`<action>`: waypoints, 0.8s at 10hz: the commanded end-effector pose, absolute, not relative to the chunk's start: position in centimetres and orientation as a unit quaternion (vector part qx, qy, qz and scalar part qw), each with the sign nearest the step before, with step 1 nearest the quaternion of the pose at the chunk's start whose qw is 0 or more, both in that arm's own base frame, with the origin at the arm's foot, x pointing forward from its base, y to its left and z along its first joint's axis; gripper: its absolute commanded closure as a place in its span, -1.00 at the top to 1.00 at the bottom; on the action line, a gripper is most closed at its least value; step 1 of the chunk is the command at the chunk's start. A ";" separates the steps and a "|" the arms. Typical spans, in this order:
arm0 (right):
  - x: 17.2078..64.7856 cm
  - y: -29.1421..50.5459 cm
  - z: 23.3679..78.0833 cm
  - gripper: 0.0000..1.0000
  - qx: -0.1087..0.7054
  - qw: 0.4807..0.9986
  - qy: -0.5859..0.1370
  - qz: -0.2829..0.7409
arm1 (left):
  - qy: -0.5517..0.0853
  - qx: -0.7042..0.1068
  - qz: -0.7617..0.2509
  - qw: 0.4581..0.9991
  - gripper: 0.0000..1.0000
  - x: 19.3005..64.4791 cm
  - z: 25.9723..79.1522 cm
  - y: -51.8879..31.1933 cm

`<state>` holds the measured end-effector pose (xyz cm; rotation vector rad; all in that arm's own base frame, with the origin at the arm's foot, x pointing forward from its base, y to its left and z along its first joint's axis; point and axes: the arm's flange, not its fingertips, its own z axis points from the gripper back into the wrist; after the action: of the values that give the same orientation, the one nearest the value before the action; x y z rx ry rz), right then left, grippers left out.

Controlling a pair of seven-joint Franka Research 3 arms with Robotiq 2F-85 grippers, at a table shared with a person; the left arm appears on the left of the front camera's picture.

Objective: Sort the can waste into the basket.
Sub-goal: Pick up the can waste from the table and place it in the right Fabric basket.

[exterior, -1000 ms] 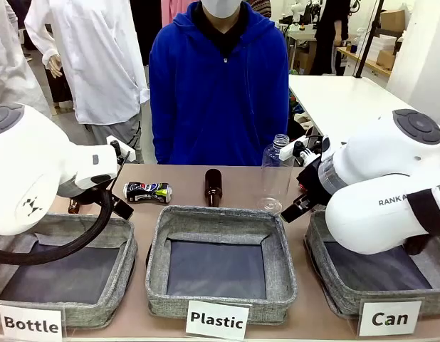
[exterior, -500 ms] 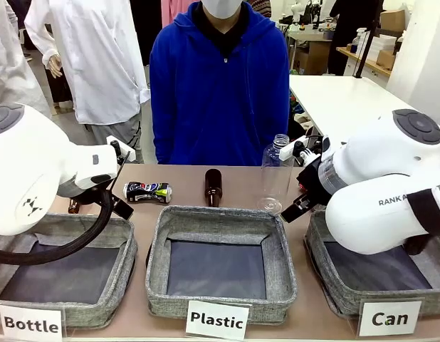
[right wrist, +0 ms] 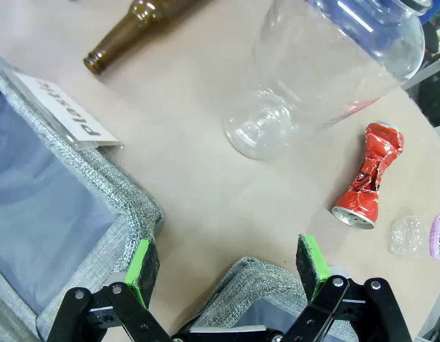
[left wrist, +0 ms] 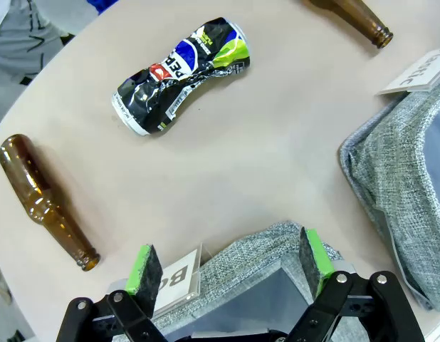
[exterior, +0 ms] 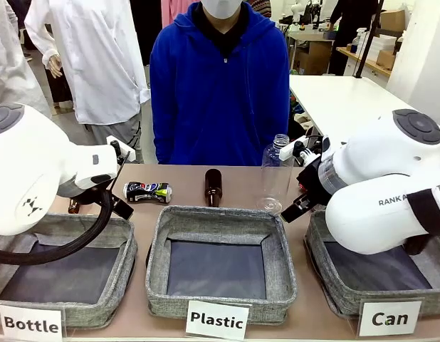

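Hovering open, empty: left gripper (left wrist: 226, 251) nr dark can (left wrist: 181, 77); right gripper (right wrist: 226, 258) nr red can (right wrist: 367, 174) (basket (exterior: 335, 296) partly hidden by right arm (exterior: 391, 192)).

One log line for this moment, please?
left end effector: open; right end effector: open; dark can: on table; red can: on table; basket: under right arm

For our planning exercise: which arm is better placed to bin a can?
Likely right: the red crushed can lies just beyond its open pincer, and the Can basket sits below that arm.

One can (exterior: 147, 192) lies behind the left bin (exterior: 126, 267); another can (right wrist: 367, 182) behind the basket (exterior: 327, 279).
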<state>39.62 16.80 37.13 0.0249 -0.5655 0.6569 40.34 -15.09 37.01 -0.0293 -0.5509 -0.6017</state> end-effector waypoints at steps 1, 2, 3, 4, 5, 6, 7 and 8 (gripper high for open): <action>39.6 16.8 37.1 1.00 0.012 0.908 -0.274 0.318 | -0.268 -0.014 -0.293 0.918 1.00 40.3 37.0 -15.1; 39.6 16.8 37.1 1.00 0.012 0.908 -0.274 0.318 | -0.268 -0.014 -0.293 0.918 1.00 40.3 37.0 -15.1; 39.6 16.8 37.1 1.00 0.012 0.907 -0.274 0.318 | -0.268 -0.014 -0.293 0.918 1.00 40.3 37.0 -15.1; 39.4 16.1 37.8 1.00 0.028 0.898 -0.291 0.330 | -0.268 -0.014 -0.293 0.918 1.00 40.3 37.0 -15.1; 38.7 15.0 39.3 1.00 0.052 0.896 -0.301 0.323 | -0.249 -0.028 -0.317 0.915 1.00 39.9 38.3 -14.6; 37.1 13.3 41.7 1.00 0.092 0.898 -0.303 0.304 | -0.225 -0.084 -0.299 0.923 1.00 39.2 41.1 -14.1; 34.6 11.6 44.6 1.00 0.166 0.895 -0.290 0.295 | -0.211 -0.151 -0.301 0.918 1.00 37.5 44.6 -13.1; 31.8 9.7 46.5 1.00 0.251 0.868 -0.302 0.304 | -0.201 -0.188 -0.282 0.919 1.00 36.1 47.1 -11.8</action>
<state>37.12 15.56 45.45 0.3543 -0.6260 0.6101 36.73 -15.64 43.49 -0.3135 -0.4512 -0.6250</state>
